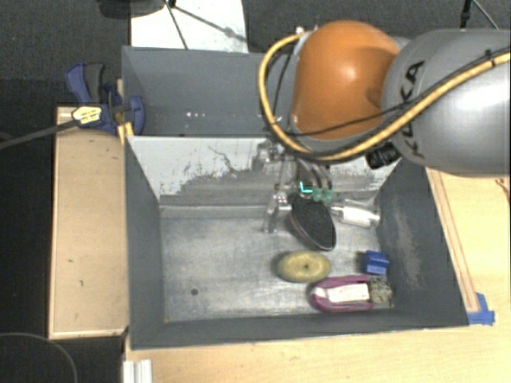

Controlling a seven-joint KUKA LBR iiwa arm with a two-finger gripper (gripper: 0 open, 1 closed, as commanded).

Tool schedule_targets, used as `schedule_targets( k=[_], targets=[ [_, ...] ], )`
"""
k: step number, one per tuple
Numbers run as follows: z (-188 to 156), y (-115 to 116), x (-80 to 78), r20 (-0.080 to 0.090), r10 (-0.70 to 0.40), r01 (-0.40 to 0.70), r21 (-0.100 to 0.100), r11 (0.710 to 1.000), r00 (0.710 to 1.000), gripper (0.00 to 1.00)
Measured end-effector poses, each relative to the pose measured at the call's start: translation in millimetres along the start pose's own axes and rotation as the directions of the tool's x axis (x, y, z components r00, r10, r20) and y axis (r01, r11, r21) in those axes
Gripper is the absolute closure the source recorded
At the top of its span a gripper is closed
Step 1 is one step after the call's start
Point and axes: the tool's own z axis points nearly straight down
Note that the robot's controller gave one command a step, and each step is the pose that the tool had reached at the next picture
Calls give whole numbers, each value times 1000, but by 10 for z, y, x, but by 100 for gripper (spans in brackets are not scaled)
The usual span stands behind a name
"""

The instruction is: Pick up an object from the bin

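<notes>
camera view: tool beside black oval

Oblique overhead view onto bin

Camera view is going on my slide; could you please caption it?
Gripper inside the bin, beside a dark oval thing, with a yellowish disc and purple pack nearer the front.
</notes>
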Motion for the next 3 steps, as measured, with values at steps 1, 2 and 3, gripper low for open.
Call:
schedule_targets(
  k=[1,2,3],
  targets=[
    [754,-324,587,0,-185,185,1,983,983,0],
    [1547,-892,720,-2,-285,285,2,958,958,0],
    [1723,-1610,-3,9,-324,324,5,946,946,0]
  ],
)
